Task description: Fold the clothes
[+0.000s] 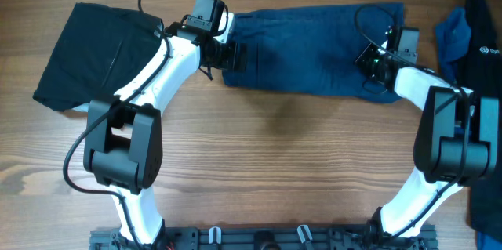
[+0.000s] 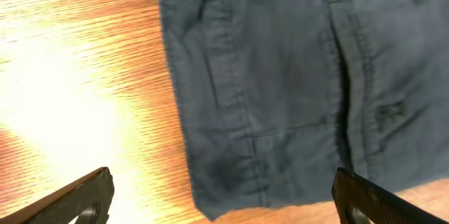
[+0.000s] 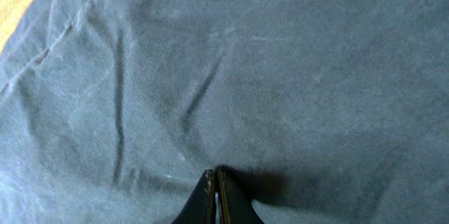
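The dark blue denim shorts lie flat across the far middle of the table. My left gripper is open at their left end. In the left wrist view its fingers straddle the near corner of the shorts, where seams and a pocket slit show. My right gripper is over the right part of the shorts. In the right wrist view its fingers are shut together, with the tips against the denim and no fold visible between them.
A black garment lies at the far left, partly under my left arm. A bright blue garment and another black one lie at the right edge. Bare wood fills the near half.
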